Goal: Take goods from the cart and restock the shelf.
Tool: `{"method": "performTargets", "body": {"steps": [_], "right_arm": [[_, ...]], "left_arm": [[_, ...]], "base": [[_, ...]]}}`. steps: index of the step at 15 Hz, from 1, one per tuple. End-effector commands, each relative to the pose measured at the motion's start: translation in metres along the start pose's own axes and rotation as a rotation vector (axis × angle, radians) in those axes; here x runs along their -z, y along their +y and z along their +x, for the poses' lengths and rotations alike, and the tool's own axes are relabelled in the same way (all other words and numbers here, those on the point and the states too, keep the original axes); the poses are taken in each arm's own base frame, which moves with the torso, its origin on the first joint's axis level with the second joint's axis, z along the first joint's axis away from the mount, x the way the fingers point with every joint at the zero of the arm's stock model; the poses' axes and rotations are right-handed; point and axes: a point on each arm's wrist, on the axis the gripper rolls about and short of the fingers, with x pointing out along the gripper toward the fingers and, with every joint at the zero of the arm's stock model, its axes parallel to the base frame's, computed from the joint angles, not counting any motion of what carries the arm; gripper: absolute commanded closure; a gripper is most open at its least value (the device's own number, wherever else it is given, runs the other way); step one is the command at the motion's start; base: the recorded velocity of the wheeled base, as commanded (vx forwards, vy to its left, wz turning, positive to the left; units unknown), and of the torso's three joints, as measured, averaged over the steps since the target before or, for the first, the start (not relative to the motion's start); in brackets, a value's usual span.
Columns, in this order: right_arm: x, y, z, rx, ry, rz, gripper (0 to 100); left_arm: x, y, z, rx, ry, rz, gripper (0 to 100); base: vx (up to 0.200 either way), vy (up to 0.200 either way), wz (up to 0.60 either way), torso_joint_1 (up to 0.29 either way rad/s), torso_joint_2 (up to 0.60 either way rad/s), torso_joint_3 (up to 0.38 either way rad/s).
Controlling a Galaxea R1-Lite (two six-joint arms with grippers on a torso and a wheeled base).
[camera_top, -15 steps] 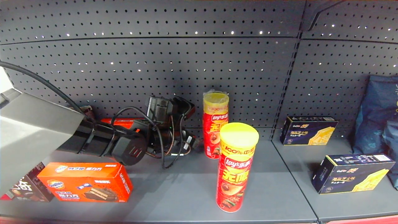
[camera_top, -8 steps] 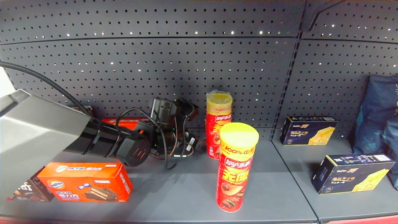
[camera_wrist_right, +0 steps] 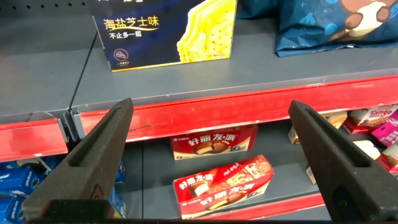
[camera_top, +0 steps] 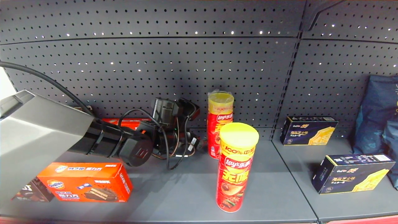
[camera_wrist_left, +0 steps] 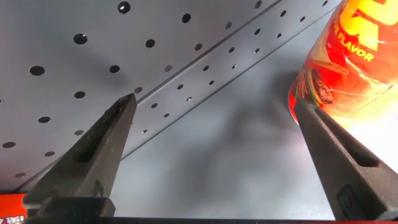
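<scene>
Two red chip cans with yellow lids stand on the grey shelf (camera_top: 186, 193): a front can (camera_top: 237, 165) and a rear can (camera_top: 220, 118) close to the pegboard. My left gripper (camera_top: 195, 143) lies low on the shelf just left of the rear can's base. In the left wrist view the left gripper (camera_wrist_left: 214, 102) is open with bare shelf between its fingers, and the rear can (camera_wrist_left: 354, 56) stands at one fingertip, touching or nearly so. My right gripper (camera_wrist_right: 210, 104) is open and holds nothing, in front of a lower red shelf edge (camera_wrist_right: 205, 102).
An orange biscuit box (camera_top: 87, 182) lies front left, with a red box (camera_top: 124, 122) behind the arm. Two dark blue boxes (camera_top: 307, 130) (camera_top: 351, 172) and blue bags (camera_top: 379, 115) fill the right bay. Red boxes (camera_wrist_right: 224, 180) sit on lower shelves.
My left arm has moved to the right along the shelf, and the rear chip can has shifted a little to the right with it. The front can stayed put.
</scene>
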Motion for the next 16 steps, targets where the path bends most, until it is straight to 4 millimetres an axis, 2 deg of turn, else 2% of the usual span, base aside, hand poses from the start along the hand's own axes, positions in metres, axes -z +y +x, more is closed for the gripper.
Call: {"method": "performTargets", "body": {"steps": [1, 3, 5, 6, 8, 10, 11, 12, 14, 16], "right_arm": [[0.000, 0.000, 0.000, -0.001, 0.000, -0.001, 0], [0.000, 0.000, 0.000, -0.001, 0.002, -0.001, 0], [0.000, 0.000, 0.000, -0.001, 0.002, 0.001, 0], [0.000, 0.000, 0.000, -0.001, 0.002, -0.001, 0], [0.000, 0.000, 0.000, -0.001, 0.002, -0.001, 0], [0.000, 0.000, 0.000, -0.001, 0.000, -0.001, 0], [0.000, 0.000, 0.000, -0.001, 0.002, -0.001, 0], [0.000, 0.000, 0.000, -0.001, 0.002, -0.001, 0], [0.000, 0.000, 0.000, -0.001, 0.002, -0.001, 0], [0.000, 0.000, 0.000, -0.001, 0.002, -0.001, 0]], "left_arm": [[0.001, 0.000, 0.000, 0.000, 0.001, -0.001, 0], [0.001, 0.003, -0.001, -0.009, 0.000, -0.004, 0], [-0.006, 0.008, -0.011, -0.023, -0.022, -0.007, 0], [-0.014, 0.019, -0.029, -0.064, -0.047, -0.017, 0], [-0.031, 0.030, -0.066, -0.095, -0.113, -0.049, 0], [-0.041, 0.033, -0.106, -0.133, -0.145, -0.056, 0], [-0.041, 0.033, -0.119, -0.145, -0.151, -0.057, 0], [-0.036, 0.032, -0.146, -0.160, -0.164, -0.059, 0], [-0.022, 0.027, -0.180, -0.179, -0.178, -0.060, 0], [-0.006, 0.024, -0.202, -0.178, -0.181, -0.065, 0]], "base": [[0.000, 0.000, 0.00, 0.000, 0.00, 0.000], [0.000, 0.000, 0.00, 0.000, 0.00, 0.000], [0.000, 0.000, 0.00, 0.000, 0.00, 0.000], [0.000, 0.000, 0.00, 0.000, 0.00, 0.000], [0.000, 0.000, 0.00, 0.000, 0.00, 0.000], [0.000, 0.000, 0.00, 0.000, 0.00, 0.000], [0.000, 0.000, 0.00, 0.000, 0.00, 0.000], [0.000, 0.000, 0.00, 0.000, 0.00, 0.000], [0.000, 0.000, 0.00, 0.000, 0.00, 0.000], [0.000, 0.000, 0.00, 0.000, 0.00, 0.000]]}}
